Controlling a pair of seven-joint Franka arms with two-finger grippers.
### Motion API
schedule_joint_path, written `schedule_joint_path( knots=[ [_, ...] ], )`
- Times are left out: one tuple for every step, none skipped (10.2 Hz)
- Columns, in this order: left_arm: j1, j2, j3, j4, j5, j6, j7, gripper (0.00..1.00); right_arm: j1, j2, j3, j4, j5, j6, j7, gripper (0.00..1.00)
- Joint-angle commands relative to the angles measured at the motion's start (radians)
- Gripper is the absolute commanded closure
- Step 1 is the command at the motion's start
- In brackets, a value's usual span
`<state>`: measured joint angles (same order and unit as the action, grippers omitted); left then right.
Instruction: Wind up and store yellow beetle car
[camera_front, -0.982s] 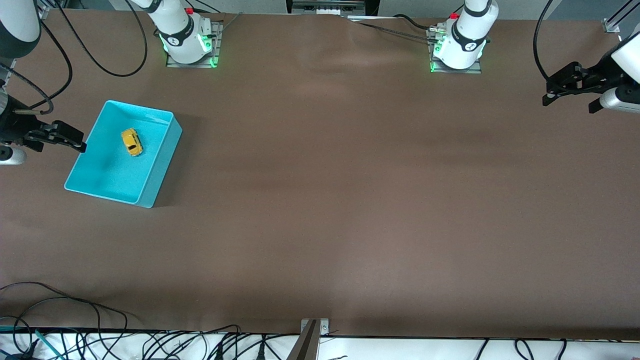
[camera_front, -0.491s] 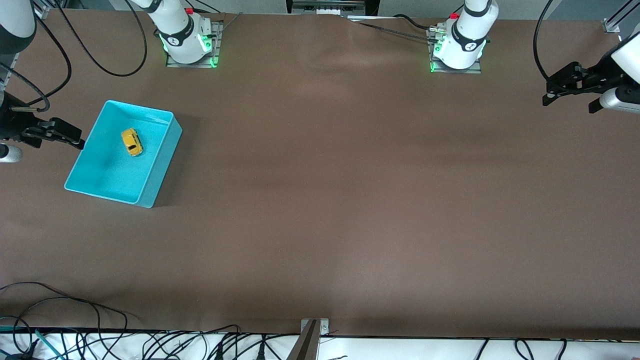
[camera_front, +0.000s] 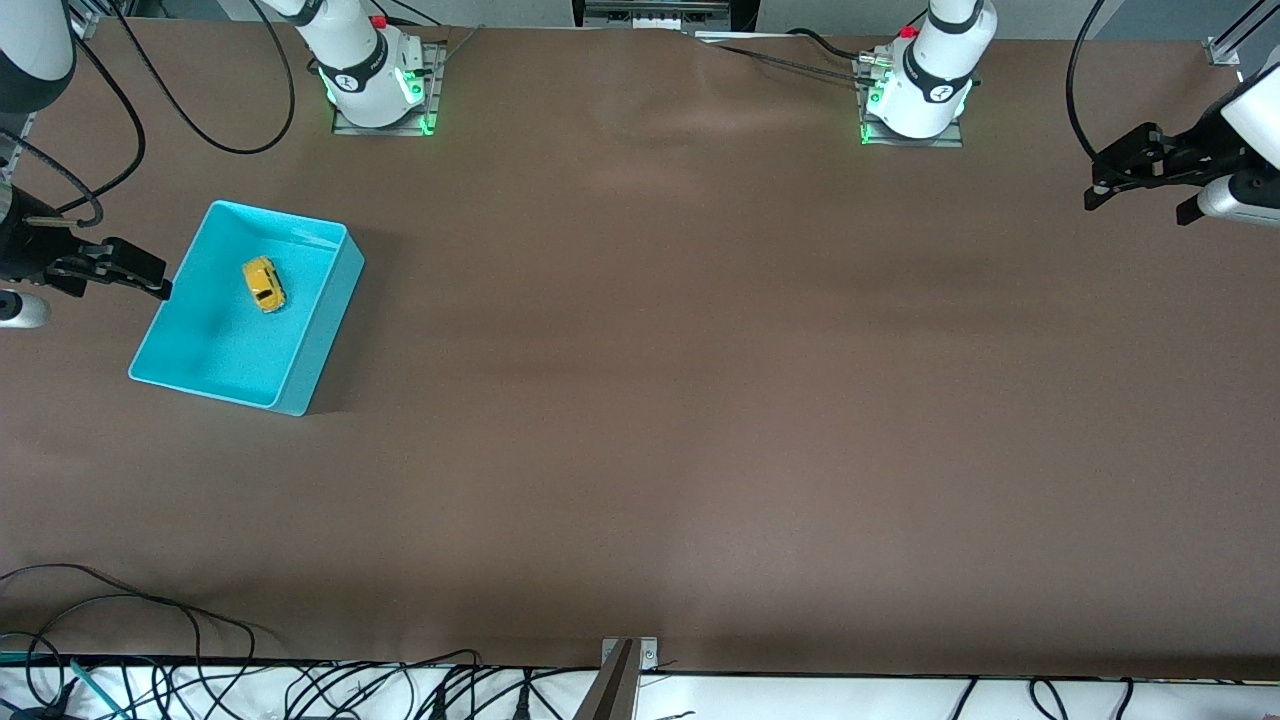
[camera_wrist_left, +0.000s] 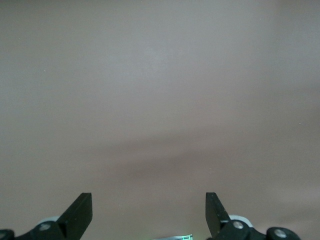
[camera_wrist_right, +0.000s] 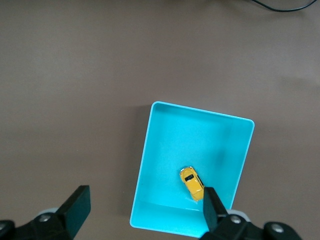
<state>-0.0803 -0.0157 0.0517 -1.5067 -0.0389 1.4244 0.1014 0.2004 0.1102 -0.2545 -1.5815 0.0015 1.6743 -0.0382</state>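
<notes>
A wide brown matte table (camera_front: 700, 400) is seen, and on it, toward the right arm's end, a rectangular turquoise plastic bin (camera_front: 300, 370) with an open top is set at a slight angle. The same bin (camera_wrist_right: 150, 165) is shown whole in the right wrist view, with bare table around it.

The right arm's black two-finger gripper (camera_front: 125, 268) is held in the air at the outer edge of the bin, over the table just beside the bin's rim at the right arm's end. Its fingers are spread wide apart with nothing between them, as is seen in the right wrist view, where the gripper (camera_wrist_right: 146, 207) frames the bin's near wall. The left arm waits at its own end of the table, its black two-finger gripper (camera_front: 1125, 175) held over bare brown surface, well apart from the bin. In the left wrist view that gripper (camera_wrist_left: 149, 212) is likewise spread open and empty, with only plain table below it.

The tiny rounded yellow-orange toy beetle car with dark windows (camera_front: 264, 284) is found inside the bin, resting on its floor on its wheels, in the half farther from the front camera. In the right wrist view the car (camera_wrist_right: 192, 183) is seen lying free of the bin's walls and untouched by either gripper.
</notes>
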Motion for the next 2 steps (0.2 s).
schedule_joint_path(
  knots=[
    [0.005,0.016,-0.003,0.036,-0.015,-0.027,-0.008,0.0,-0.003,0.011,-0.002,0.034,0.018,-0.028,0.009,0.0],
    [0.005,0.016,-0.003,0.034,-0.015,-0.027,-0.006,0.0,-0.003,0.011,-0.002,0.034,0.018,-0.027,0.009,0.0]
  ],
)
